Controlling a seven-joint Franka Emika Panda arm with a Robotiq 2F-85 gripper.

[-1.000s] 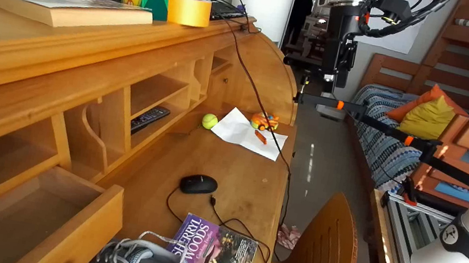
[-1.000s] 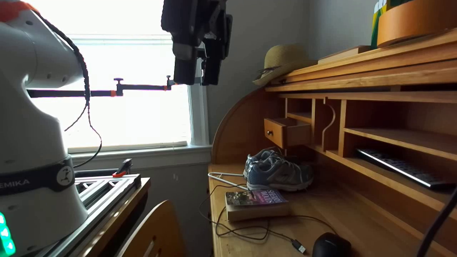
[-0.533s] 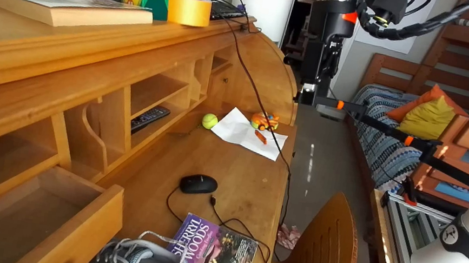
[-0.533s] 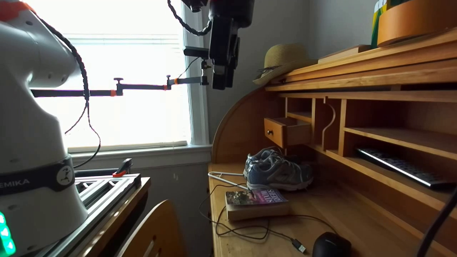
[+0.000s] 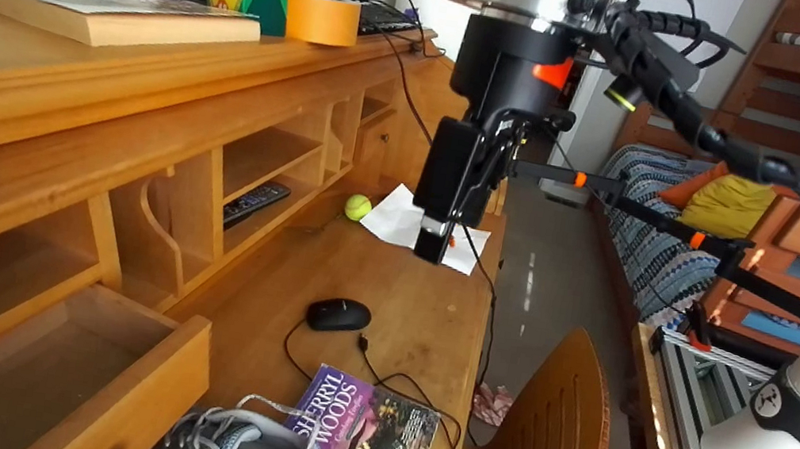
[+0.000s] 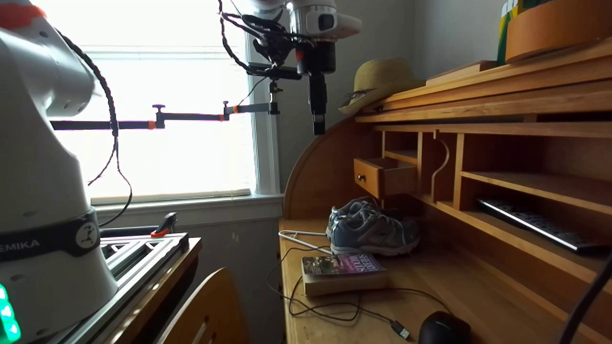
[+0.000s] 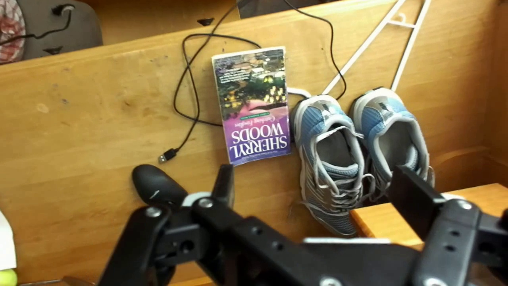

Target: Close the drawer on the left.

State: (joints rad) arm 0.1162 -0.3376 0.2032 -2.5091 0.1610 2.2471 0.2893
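The light wooden drawer stands pulled out of the desk, in an exterior view with its inside bare (image 5: 135, 399) and in an exterior view with its knobbed front (image 6: 367, 184) above the shoes. In the wrist view part of its front's top edge (image 7: 391, 220) shows at lower right, partly hidden by a finger. My gripper (image 5: 432, 246) hangs in the air above the desk, apart from the drawer; it also shows in an exterior view (image 6: 319, 126), higher than the drawer and on its knob side. In the wrist view the fingers (image 7: 313, 171) are wide apart with nothing between them.
Grey-blue shoes (image 6: 373, 234) stand below the drawer. A paperback (image 6: 342, 277), a mouse (image 5: 338, 314) and a cable (image 6: 330, 308) lie on the desktop. A straw hat (image 6: 382, 79) rests on the desk's upper shelf. A chair (image 5: 541, 448) stands at the desk's front.
My gripper has moved along the desk toward the drawer end and lower, and its wrist has turned. The drawer has not moved.
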